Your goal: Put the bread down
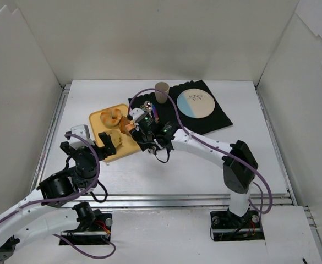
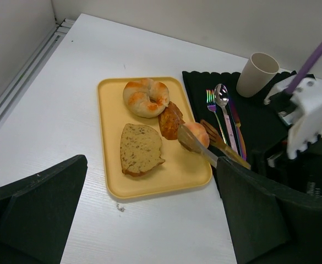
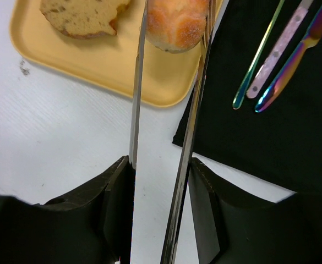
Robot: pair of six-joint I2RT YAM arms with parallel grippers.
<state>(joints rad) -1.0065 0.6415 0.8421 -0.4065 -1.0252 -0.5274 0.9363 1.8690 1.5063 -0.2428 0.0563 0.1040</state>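
The bread [image 3: 177, 25], a small round golden-orange bun, sits between the tips of metal tongs [image 3: 136, 110] over the right edge of the yellow tray [image 3: 94, 66]. My right gripper [image 3: 159, 165] is shut on the tongs' two arms. The bun also shows in the left wrist view [image 2: 196, 132] and the top view [image 1: 129, 126]. I cannot tell whether it touches the tray. The round blue-and-cream plate [image 1: 195, 103] lies on the black mat [image 1: 216, 118] to the right. My left gripper [image 1: 89, 144] is open and empty, just in front of the tray [image 2: 172, 170].
On the tray lie a ring-shaped pastry [image 2: 146, 97], a darker brown oval piece [image 2: 170, 119] and a bread slice [image 2: 140, 148]. A paper cup [image 2: 257, 73] and iridescent cutlery [image 2: 221, 110] sit on the mat. White walls enclose the table.
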